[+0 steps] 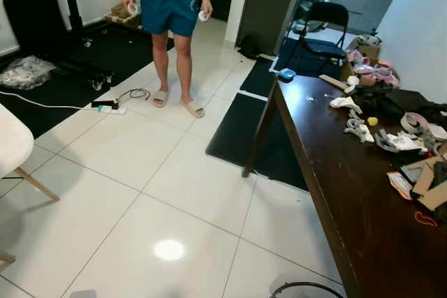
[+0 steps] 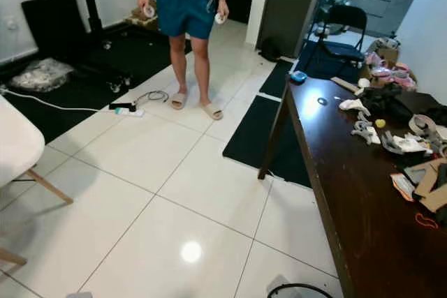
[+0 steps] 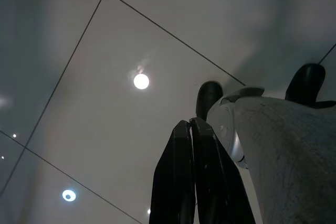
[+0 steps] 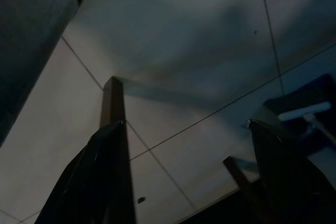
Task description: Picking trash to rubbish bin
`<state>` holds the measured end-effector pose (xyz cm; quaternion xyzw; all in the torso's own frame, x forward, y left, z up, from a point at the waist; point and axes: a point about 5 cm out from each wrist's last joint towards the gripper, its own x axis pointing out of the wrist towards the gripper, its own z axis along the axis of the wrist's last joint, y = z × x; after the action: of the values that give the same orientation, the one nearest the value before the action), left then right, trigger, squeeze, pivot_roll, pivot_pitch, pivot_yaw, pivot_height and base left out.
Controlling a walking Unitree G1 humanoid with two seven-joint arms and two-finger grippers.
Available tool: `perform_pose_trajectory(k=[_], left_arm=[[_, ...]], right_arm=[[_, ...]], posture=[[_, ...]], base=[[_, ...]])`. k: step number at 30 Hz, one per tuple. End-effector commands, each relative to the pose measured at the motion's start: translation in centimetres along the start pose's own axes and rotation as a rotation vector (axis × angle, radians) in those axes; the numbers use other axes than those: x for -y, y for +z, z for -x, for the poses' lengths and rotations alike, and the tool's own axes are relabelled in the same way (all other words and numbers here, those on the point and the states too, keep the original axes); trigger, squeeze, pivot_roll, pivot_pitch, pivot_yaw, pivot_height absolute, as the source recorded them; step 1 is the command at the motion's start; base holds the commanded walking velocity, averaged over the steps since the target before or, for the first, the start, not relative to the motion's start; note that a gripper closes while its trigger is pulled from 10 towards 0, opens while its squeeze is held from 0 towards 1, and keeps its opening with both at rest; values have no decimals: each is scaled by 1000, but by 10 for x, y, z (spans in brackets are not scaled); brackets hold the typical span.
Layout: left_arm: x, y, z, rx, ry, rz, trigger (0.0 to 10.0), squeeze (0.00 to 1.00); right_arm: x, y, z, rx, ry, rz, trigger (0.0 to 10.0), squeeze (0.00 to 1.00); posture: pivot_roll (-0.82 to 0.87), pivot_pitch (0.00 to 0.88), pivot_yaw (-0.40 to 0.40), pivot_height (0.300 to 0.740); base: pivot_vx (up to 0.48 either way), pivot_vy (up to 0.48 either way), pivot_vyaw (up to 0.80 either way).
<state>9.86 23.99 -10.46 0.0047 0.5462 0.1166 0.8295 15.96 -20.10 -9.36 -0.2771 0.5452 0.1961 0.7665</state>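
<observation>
Scraps of trash lay scattered along the far end of the dark table, with a person standing on the tiled floor beyond. At the wrists (both dim), the left hand hung pressed together above the tiles; the right hand was spread wide beside a table leg.

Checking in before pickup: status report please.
Left gripper shut, right gripper open, both hanging over floor. Trash scattered on dark table. Person standing ahead.
</observation>
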Motion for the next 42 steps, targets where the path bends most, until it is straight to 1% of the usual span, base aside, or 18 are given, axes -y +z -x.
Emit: perform_pose_trajectory(k=[1, 8, 11, 13, 18, 32, 34, 41, 42], left_arm=[[12, -14, 1, -47, -33, 4, 10000, 0], [13, -14, 1, -46, -39, 7, 10000, 0], [15, -15, 1, -51, -45, -22, 10000, 0], [16, -17, 2, -57, -45, -41, 10000, 0], [16, -19, 2, -61, -43, -51, 10000, 0], [16, -16, 2, -49, -41, -43, 10000, 0], [15, -16, 2, -43, -38, -28, 10000, 0], [15, -15, 2, -42, -38, -30, 10000, 0], [15, -15, 2, -42, -39, -29, 10000, 0]], right_arm=[[2, -1, 0, -4, -2, -2, 10000, 0], [3, -1, 0, -5, -2, -2, 10000, 0], [3, -1, 0, -5, -2, -2, 10000, 0], [3, -1, 0, -6, -2, -2, 10000, 0], [1, -2, 0, -8, -1, -1, 10000, 0], [-1, -2, 0, -9, 0, 5, 10000, 0], [-1, -1, 0, -8, 0, 6, 10000, 0], [-3, -1, 0, -6, 3, 9, 10000, 0], [-3, 0, 0, -6, 7, 19, 10000, 0]], posture=[[222, 0, -138, 740], [219, 2, -140, 740], [219, 3, -140, 740], [219, 4, -141, 740], [218, 4, -141, 740], [225, 0, -140, 740], [228, 1, -141, 740], [234, 3, -144, 740], [236, 3, -144, 740]], base=[[0, 0, 0], [0, 0, 0], [0, 0, 0], [0, 461, 0], [0, 440, 0], [0, 425, 0], [0, 0, 0], [0, 0, 0], [0, 0, -800]])
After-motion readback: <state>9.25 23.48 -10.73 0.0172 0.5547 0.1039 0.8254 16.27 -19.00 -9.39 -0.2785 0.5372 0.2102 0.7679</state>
